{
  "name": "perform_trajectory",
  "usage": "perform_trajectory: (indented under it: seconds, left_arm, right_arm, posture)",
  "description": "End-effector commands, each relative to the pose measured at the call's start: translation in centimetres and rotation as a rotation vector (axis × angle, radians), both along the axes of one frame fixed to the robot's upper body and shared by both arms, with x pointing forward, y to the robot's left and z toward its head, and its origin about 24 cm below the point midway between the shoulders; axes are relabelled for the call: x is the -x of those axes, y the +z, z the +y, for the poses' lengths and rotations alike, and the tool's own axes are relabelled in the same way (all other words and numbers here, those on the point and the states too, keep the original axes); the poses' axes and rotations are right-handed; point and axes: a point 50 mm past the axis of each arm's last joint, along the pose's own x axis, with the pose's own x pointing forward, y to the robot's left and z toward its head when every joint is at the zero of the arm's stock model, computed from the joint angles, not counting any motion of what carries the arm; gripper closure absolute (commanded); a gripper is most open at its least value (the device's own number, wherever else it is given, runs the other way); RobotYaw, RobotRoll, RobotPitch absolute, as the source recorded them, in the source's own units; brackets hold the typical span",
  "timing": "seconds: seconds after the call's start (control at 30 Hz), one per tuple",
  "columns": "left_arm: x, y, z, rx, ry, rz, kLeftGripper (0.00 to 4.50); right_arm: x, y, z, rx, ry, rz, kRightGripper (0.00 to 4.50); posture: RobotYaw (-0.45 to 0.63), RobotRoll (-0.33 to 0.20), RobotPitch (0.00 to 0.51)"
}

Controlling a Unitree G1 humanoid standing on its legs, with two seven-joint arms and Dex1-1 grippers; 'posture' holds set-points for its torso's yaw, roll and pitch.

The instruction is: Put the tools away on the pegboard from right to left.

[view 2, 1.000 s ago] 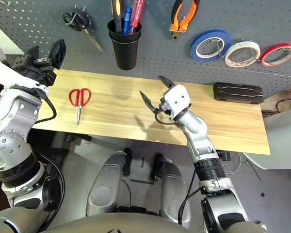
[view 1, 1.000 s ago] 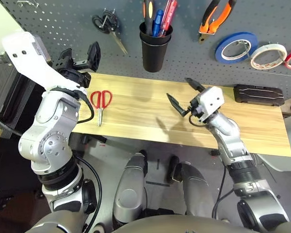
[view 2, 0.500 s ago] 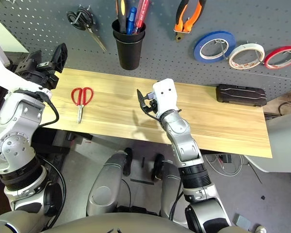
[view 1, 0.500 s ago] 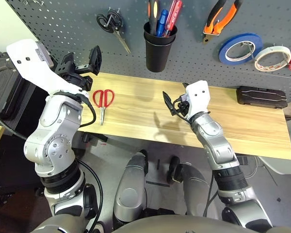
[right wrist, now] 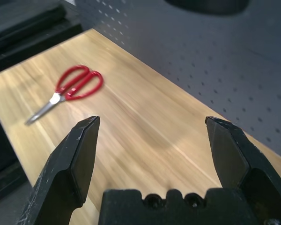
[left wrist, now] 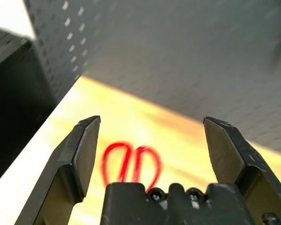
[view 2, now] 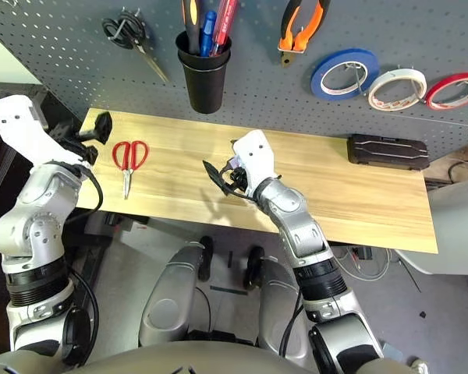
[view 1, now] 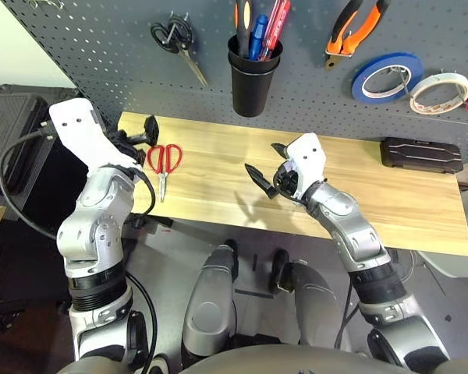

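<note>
One tool is waiting: scissors next in line

Left of the black cup (view 1: 252, 87), the left end effector (left wrist: 152, 154) is gaping wide and empty near the red-handled scissors (view 1: 164, 166), which are lying on the surface (view 1: 218, 167); the next move is probably calling for a low pinch. Right of the scissors, the right end effector (right wrist: 153, 150) is spreading wide, empty; rightward of the cup, pliers (view 1: 351, 33) and white tape roll (view 1: 439, 93) are already hanging.

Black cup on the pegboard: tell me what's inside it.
The black cup holds an orange-and-black handle, something blue and something red. Their lower ends are hidden by its wall.
</note>
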Motion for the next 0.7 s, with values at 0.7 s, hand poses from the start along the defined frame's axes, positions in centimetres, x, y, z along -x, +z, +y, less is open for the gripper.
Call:
perform_trajectory:
  seconds: [0.7]
  left_arm:
    - [-4.3,-8.5,2.8,-0.109,0.044,0.286,0.02]
  right_arm:
    - [1.2,-0.9,0.4,0.097,0.138,0.100,0.00]
  posture:
    - [0.19,0.000,0.416]
